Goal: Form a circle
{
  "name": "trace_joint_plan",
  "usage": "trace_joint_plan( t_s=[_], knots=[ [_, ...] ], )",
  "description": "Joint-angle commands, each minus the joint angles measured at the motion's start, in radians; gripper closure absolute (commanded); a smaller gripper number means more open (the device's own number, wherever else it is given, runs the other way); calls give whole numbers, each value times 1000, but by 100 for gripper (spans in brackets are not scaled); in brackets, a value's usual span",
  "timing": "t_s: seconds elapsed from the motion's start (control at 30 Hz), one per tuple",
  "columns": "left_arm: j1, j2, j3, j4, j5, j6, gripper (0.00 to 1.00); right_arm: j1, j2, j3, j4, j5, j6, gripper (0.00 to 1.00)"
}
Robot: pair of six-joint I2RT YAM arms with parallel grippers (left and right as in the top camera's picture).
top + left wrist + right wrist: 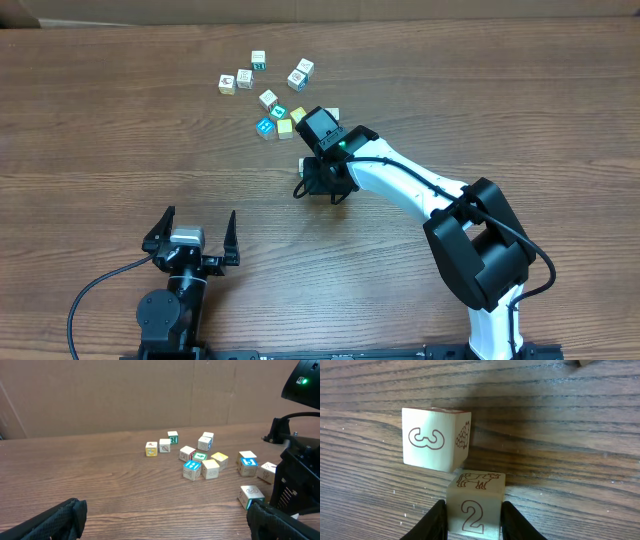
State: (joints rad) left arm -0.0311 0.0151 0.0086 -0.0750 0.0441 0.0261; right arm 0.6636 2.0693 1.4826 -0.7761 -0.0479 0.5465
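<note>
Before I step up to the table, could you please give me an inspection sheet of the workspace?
Surface: wooden table, brown, grain running across.
Job's things: cube marked 2 held in the right tool; cube marked 3 just beyond it, corners close; no finished ring seen.
Clutter: loose cubes, white, yellow and teal, scattered at the far side.
Tools: left tool open, holding nothing; right tool shut on the cube marked 2.
Cables: black cable trails from the left arm's base; another runs along the right arm.
Surroundings: cardboard wall behind the table.
</note>
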Motion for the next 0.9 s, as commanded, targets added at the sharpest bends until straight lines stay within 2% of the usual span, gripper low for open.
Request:
trace_joint_plan(
  t_s=[0.0,0.33,0.77,0.87],
  knots=[
    [-1,-11,-4,-1,-3,12,0,5,11,-6,11,14,8,68],
    [-1,-11,-4,-1,-3,12,1,5,11,-6,16,39,31,68],
    [-1,-11,-4,-1,-3,12,0,6,11,-6,16,27,30,59],
    [-1,-11,-4,-1,-3,12,0,6,11,-6,16,27,30,61]
  ],
)
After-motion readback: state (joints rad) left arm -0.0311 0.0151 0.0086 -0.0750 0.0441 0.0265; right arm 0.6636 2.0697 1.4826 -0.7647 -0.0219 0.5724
